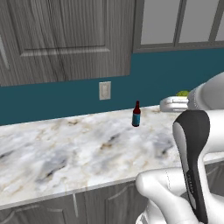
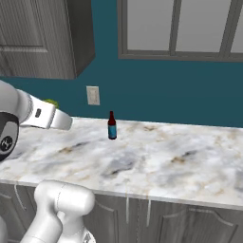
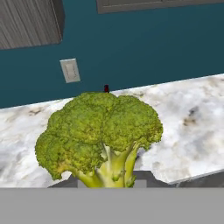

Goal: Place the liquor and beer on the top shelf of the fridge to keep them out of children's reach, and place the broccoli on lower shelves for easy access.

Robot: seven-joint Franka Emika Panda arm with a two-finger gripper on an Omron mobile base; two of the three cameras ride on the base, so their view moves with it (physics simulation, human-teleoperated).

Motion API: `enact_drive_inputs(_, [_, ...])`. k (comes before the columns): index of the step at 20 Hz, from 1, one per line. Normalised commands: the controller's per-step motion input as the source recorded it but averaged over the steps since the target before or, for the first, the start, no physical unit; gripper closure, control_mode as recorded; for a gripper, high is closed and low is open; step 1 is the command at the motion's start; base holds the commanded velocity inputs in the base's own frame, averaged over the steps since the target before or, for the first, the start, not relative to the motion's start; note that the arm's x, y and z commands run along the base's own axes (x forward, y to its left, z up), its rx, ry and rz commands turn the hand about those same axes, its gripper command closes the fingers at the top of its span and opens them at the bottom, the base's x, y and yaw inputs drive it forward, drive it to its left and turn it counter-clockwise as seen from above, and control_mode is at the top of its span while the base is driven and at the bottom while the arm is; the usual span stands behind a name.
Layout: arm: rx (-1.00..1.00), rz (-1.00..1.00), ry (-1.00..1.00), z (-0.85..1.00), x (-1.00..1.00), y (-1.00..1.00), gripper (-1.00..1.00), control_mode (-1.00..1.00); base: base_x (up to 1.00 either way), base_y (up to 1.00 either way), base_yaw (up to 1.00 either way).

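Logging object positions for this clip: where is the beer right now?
The beer stands upright on the marble counter near the teal back wall, just right of the wall outlet; the hand view shows its cap behind the broccoli.

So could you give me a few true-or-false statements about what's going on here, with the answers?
1. The beer stands upright on the counter. True.
2. The broccoli lies on the counter beside the beer. False: it sits up close in the hand view, at the pincer, above the counter.
3. A wall outlet is set in the blue wall behind the beer. True.
4. The beer is tipped over on its side. False: it stands upright.
5. The beer carries a blue label. True.
6. The beer stands at the counter's front edge. False: it is near the back wall.
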Motion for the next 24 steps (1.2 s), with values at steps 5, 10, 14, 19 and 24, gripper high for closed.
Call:
enact_drive_inputs(5, [0.00, 0.00, 0.00, 0.00, 0.00, 0.00, 1.00, 1.00, -0.37, -0.14, 0.00])
enact_drive_inputs(10, [0.00, 0.00, 0.00, 0.00, 0.00, 0.00, 1.00, 1.00, -0.33, -0.67, 0.00])
enact_drive_inputs(14, [0.00, 0.00, 0.00, 0.00, 0.00, 0.00, 1.00, 1.00, -0.15, -0.91, 0.00])
enact_drive_inputs(19, [0.00, 0.00, 0.00, 0.00, 0.00, 0.00, 1.00, 1.00, 0.00, -1.00, 0.00])
enact_drive_inputs(24, [0.00, 0.00, 0.00, 0.00, 0.00, 0.00, 1.00, 1.00, -0.34, -0.97, 0.00])
